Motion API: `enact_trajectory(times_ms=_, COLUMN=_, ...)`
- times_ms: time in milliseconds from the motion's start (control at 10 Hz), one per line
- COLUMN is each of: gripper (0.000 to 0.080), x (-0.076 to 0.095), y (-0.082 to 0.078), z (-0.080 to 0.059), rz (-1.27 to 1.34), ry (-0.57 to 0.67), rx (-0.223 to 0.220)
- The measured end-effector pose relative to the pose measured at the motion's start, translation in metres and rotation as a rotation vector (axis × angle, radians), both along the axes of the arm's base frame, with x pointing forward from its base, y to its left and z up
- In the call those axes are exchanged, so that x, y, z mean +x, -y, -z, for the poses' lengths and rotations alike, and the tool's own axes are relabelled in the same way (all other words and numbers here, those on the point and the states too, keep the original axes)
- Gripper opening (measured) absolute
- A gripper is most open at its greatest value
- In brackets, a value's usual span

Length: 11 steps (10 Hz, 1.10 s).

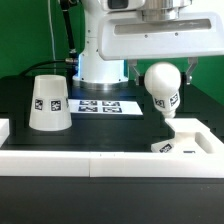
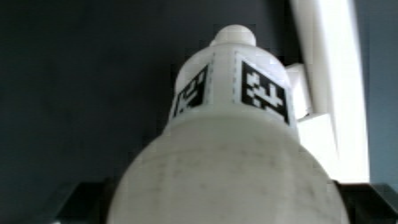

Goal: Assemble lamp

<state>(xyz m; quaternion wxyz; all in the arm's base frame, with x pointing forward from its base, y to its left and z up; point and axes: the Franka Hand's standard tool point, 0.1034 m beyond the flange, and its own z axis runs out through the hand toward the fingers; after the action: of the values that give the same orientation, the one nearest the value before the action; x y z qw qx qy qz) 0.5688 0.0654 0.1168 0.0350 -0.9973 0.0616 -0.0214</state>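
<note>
My gripper [image 1: 161,74] is shut on the ball of the white bulb [image 1: 162,86] and holds it with the tagged stem pointing down, just above the flat white lamp base [image 1: 188,138] at the exterior view's right. In the wrist view the bulb [image 2: 228,150] fills the picture, its tagged stem pointing away, and a white strip that may be the base [image 2: 331,80] runs along one side; whether the stem touches the base I cannot tell. The gripper [image 2: 222,208] shows only as dark finger edges beside the ball. The cone-shaped shade [image 1: 47,103] stands on the table at the exterior view's left.
The marker board [image 1: 98,105] lies flat in front of the white robot pedestal [image 1: 100,60]. A low white wall [image 1: 80,160] runs along the front of the workspace. A green backdrop stands behind.
</note>
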Motion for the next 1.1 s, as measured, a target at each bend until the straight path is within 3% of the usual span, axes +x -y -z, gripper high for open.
enact_trajectory(times_ms=300, gripper=0.0579, x=-0.007, y=-0.015, z=-0.009, rz=-0.156, ry=0.204, rx=-0.054)
enact_trajectory(times_ms=400, gripper=0.0579, x=-0.007, y=-0.017, z=-0.009, rz=-0.152, ry=0.247, rx=-0.049)
enact_trajectory(times_ms=800, gripper=0.0579, x=-0.009, y=-0.017, z=-0.007, rz=-0.172, ry=0.258, rx=-0.052)
enact_trajectory(times_ms=1100, gripper=0.0579, x=0.004, y=-0.020, z=-0.032, rz=-0.233, ry=0.251, rx=-0.060)
